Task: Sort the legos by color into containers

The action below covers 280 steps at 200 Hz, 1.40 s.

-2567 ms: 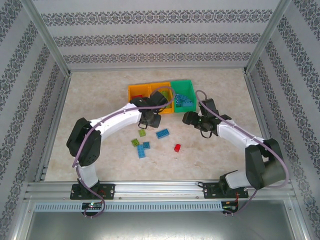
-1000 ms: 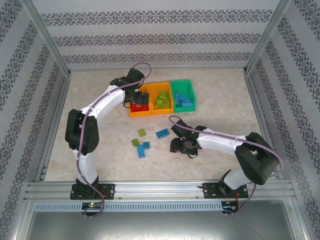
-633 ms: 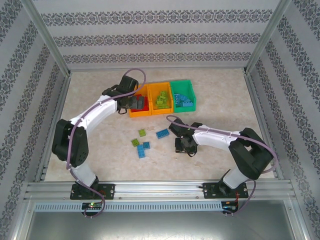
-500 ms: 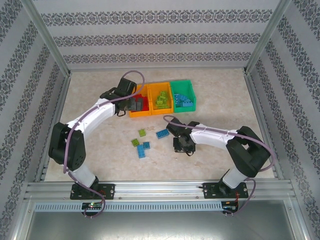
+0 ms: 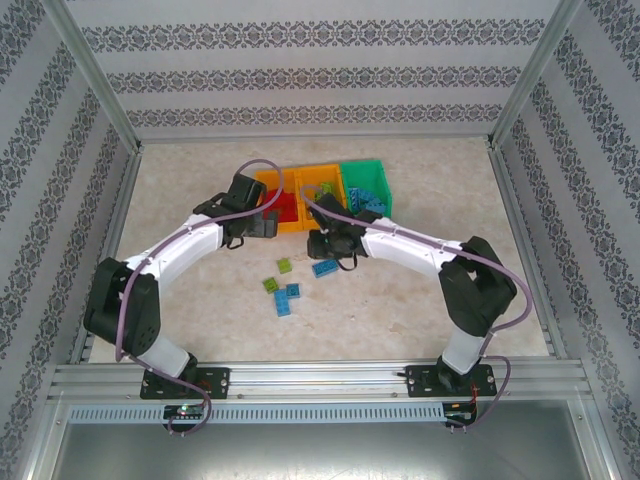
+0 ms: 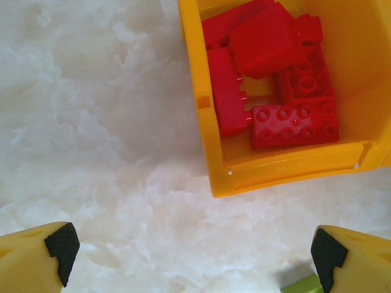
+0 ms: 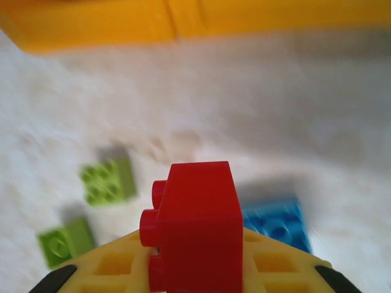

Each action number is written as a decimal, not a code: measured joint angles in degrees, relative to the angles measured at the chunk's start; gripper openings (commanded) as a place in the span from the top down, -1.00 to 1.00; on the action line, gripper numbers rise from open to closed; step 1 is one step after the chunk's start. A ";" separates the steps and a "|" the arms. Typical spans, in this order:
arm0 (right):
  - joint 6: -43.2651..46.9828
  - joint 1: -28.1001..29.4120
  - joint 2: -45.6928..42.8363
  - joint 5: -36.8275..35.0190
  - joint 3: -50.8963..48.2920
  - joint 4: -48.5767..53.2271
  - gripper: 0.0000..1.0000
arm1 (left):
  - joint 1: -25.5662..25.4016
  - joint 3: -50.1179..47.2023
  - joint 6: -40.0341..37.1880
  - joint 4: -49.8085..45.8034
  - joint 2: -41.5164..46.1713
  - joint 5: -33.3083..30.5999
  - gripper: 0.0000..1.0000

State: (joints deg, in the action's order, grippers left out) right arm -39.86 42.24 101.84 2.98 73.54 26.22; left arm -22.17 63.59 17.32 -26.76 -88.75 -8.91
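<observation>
My right gripper (image 5: 324, 243) is shut on a red lego (image 7: 197, 224) and holds it above the table, just in front of the orange containers. Under it lie two lime green legos (image 7: 109, 181) and a blue lego (image 7: 278, 223). My left gripper (image 5: 262, 224) stands open and empty at the front left corner of the left orange container (image 6: 215, 152), which holds several red legos (image 6: 269, 73). The middle orange container (image 5: 322, 180) holds green legos, and the green container (image 5: 368, 170) holds blue ones. A green lego (image 6: 302, 285) edges in beside my left gripper's right finger.
Loose legos lie mid-table: green ones (image 5: 285, 266) (image 5: 270, 285) and blue ones (image 5: 324, 268) (image 5: 288, 298). Metal frame posts and patterned walls enclose the table. The two arms stand close together in front of the containers.
My right gripper shut on the red lego at mid-table and carried it up and left toward the containers. My left gripper drew back from over the red-filled container toward its front left corner.
</observation>
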 measured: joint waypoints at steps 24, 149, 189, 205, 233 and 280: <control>0.48 -2.32 4.50 4.13 7.02 -3.10 0.51 | 0.02 -2.89 0.02 0.76 2.32 -0.20 -0.99; -1.25 -6.80 27.12 17.09 33.81 -4.61 0.22 | 0.02 -11.34 1.11 1.62 8.87 2.05 -0.99; -2.08 -6.80 28.06 17.94 35.45 -3.61 -0.15 | 0.00 -11.37 1.11 1.62 8.87 2.86 -0.99; -2.16 -6.78 28.06 18.34 35.50 -3.63 -0.21 | 0.00 -11.37 1.11 1.62 8.87 2.91 -0.99; -2.16 -6.78 28.00 18.82 35.47 -3.76 -0.27 | 0.00 -11.37 1.09 1.60 8.87 4.07 -0.99; -1.92 -6.91 22.75 17.75 30.58 -4.07 -0.36 | -2.73 -12.31 1.09 1.88 8.87 8.79 -0.99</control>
State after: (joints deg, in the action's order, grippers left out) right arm -41.78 35.33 124.60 20.73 104.12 22.15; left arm -24.91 51.29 18.41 -24.88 -79.88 -0.12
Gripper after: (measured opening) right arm 0.672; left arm 0.996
